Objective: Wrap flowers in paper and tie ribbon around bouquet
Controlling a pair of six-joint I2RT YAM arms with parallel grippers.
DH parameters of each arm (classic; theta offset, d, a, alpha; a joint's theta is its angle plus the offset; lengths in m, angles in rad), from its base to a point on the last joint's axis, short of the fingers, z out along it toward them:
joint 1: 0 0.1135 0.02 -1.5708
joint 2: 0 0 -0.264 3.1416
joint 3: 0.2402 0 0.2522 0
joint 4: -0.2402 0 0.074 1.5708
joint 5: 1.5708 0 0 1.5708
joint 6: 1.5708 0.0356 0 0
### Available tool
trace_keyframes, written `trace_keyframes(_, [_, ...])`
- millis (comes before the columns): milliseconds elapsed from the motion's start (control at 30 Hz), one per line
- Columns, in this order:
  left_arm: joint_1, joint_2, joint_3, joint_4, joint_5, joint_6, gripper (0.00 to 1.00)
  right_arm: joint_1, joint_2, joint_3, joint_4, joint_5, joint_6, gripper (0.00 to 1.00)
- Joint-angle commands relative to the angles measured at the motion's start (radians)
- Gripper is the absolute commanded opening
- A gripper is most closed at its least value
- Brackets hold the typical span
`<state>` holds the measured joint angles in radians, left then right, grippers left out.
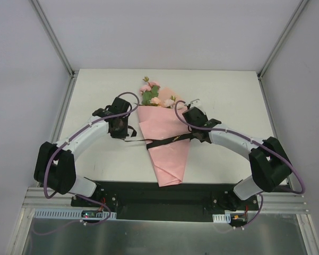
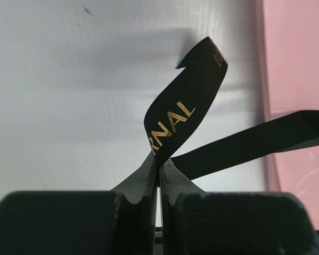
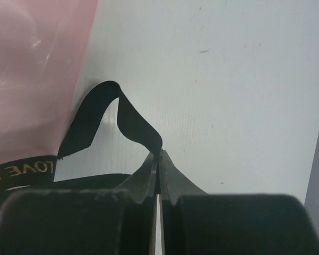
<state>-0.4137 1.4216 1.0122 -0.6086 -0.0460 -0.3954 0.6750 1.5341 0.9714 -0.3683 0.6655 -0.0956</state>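
Note:
The bouquet (image 1: 165, 149) lies in the middle of the table, a cone of pink paper (image 1: 167, 127) with the pale pink flowers (image 1: 151, 94) sticking out of its far, wide end. The black ribbon (image 1: 170, 141) with gold lettering runs across the cone's middle. My left gripper (image 1: 126, 132) is just left of the cone, shut on one ribbon end (image 2: 186, 109). My right gripper (image 1: 195, 134) is just right of the cone, shut on the other end (image 3: 132, 122). The pink paper (image 2: 297, 53) fills the right edge of the left wrist view and the left side (image 3: 32, 69) of the right wrist view.
The white table (image 1: 95, 90) is walled by grey panels on the left, back and right, with metal posts (image 1: 53, 37) at the back corners. Purple cables (image 1: 74, 133) run along both arms. The black base plate (image 1: 164, 202) lies at the near edge.

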Motion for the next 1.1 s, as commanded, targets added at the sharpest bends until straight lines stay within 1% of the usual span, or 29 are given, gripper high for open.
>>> trace_keyframes(0, [-0.013,0.014,0.022,-0.072,-0.185,0.136,0.00,-0.017,-0.060,-0.040,0.250,0.054,-0.216,0.01])
trace_keyframes(67, [-0.013,0.045,0.035,-0.088,-0.225,0.144,0.00,-0.031,-0.046,-0.042,0.261,0.060,-0.250,0.00])
trace_keyframes(167, [-0.013,0.088,0.058,-0.121,-0.253,0.110,0.00,-0.078,-0.042,-0.054,0.273,0.065,-0.251,0.00])
trace_keyframes(200, [-0.011,0.094,0.060,-0.125,-0.261,0.096,0.00,-0.092,-0.035,-0.051,0.270,0.092,-0.231,0.00])
trace_keyframes(267, [-0.004,0.123,0.065,-0.160,-0.291,0.049,0.00,-0.133,0.006,-0.008,0.186,0.121,-0.138,0.00])
trace_keyframes(300, [0.025,0.134,0.068,-0.178,-0.299,0.020,0.00,-0.144,0.018,0.004,0.154,0.156,-0.103,0.00])
trace_keyframes(333, [0.054,0.140,0.059,-0.192,-0.284,-0.041,0.00,-0.155,0.029,0.012,0.094,0.169,-0.066,0.00])
trace_keyframes(367, [0.102,0.135,0.048,-0.191,-0.223,-0.065,0.00,-0.173,0.038,0.013,0.071,0.164,0.007,0.00])
trace_keyframes(400, [0.183,0.129,0.037,-0.192,-0.210,-0.112,0.00,-0.178,0.035,0.015,0.053,0.131,0.029,0.00])
trace_keyframes(433, [0.222,0.123,0.025,-0.191,-0.209,-0.123,0.00,-0.180,0.031,0.012,0.014,0.128,0.060,0.00])
trace_keyframes(500, [0.291,0.109,0.025,-0.209,-0.256,-0.137,0.00,-0.181,0.005,-0.002,-0.009,0.111,0.091,0.00])
trace_keyframes(567, [0.332,0.117,0.035,-0.233,-0.278,-0.143,0.00,-0.201,-0.005,0.003,-0.049,0.103,0.131,0.00])
trace_keyframes(633, [0.395,0.115,0.025,-0.244,-0.292,-0.146,0.00,-0.224,-0.012,0.007,-0.050,0.062,0.132,0.00])
trace_keyframes(667, [0.407,0.112,0.019,-0.244,-0.287,-0.148,0.00,-0.259,-0.009,0.012,-0.050,0.042,0.137,0.01])
trace_keyframes(700, [0.444,0.109,0.013,-0.244,-0.284,-0.148,0.00,-0.285,-0.006,0.015,-0.049,-0.042,0.151,0.00])
trace_keyframes(733, [0.481,0.103,-0.001,-0.243,-0.294,-0.149,0.00,-0.313,-0.006,0.015,-0.040,-0.088,0.169,0.00])
trace_keyframes(767, [0.499,0.090,-0.009,-0.240,-0.301,-0.148,0.00,-0.368,-0.008,0.009,-0.029,-0.136,0.180,0.00])
trace_keyframes(800, [0.518,0.083,-0.015,-0.240,-0.308,-0.152,0.00,-0.397,-0.008,0.004,-0.014,-0.233,0.192,0.00])
trace_keyframes(900, [0.622,0.053,-0.049,-0.220,-0.296,-0.140,0.00,-0.480,0.001,0.004,0.025,-0.351,0.244,0.00])
trace_keyframes(967, [0.660,0.037,-0.061,-0.211,-0.298,-0.143,0.00,-0.538,0.001,-0.005,0.052,-0.388,0.302,0.00])
trace_keyframes(1067, [0.676,0.033,-0.063,-0.203,-0.307,-0.141,0.00,-0.624,0.004,-0.042,0.115,-0.454,0.382,0.00])
